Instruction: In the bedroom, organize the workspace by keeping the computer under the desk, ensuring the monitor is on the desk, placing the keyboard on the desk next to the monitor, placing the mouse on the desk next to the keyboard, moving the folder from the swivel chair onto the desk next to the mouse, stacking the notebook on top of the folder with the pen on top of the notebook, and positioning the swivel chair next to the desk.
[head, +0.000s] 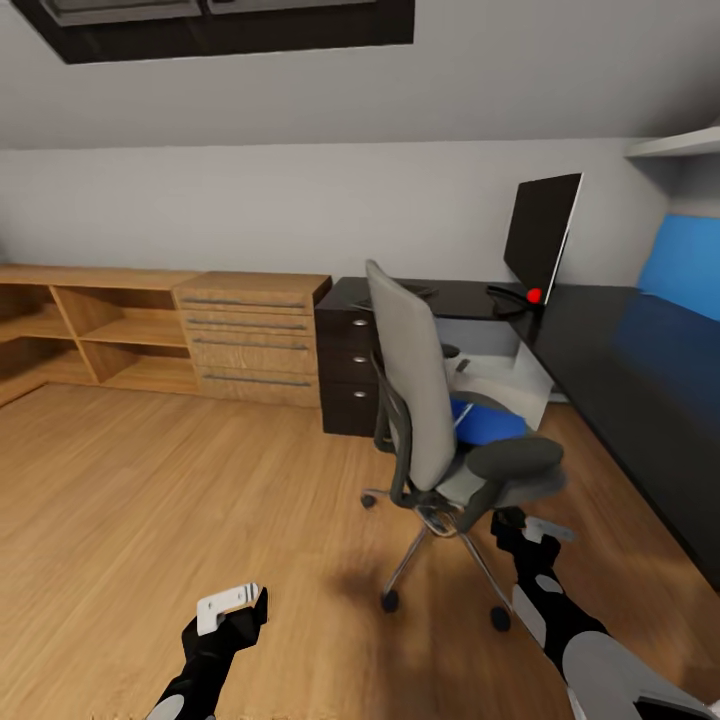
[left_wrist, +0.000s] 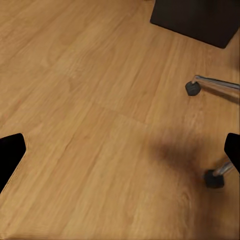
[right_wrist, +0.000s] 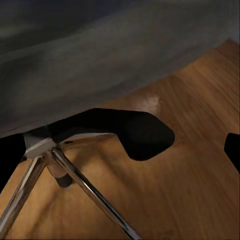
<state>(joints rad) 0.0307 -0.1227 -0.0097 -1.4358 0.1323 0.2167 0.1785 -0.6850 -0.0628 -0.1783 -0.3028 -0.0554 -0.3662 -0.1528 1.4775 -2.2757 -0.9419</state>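
Note:
The swivel chair (head: 415, 390), with a grey back and dark armrest, stands on the wood floor in front of the black desk (head: 610, 350). The monitor (head: 541, 240) stands on the desk with a small red thing (head: 534, 296) at its base. A white computer case (head: 505, 380) sits under the desk. Something blue (head: 490, 420), maybe the folder, shows over the seat. My right gripper (head: 522, 527) is open, close beside the seat; in the right wrist view it (right_wrist: 120, 150) faces the chair's underside (right_wrist: 140, 132) and chrome legs (right_wrist: 85, 190). My left gripper (head: 232, 605) (left_wrist: 120, 155) hangs open over bare floor.
A dark drawer unit (head: 345, 365) joins the desk's left end. A wooden dresser (head: 250, 335) and open shelves (head: 90, 330) line the back wall. The chair's castors (left_wrist: 192, 88) and legs spread low over the floor, with open floor to the left.

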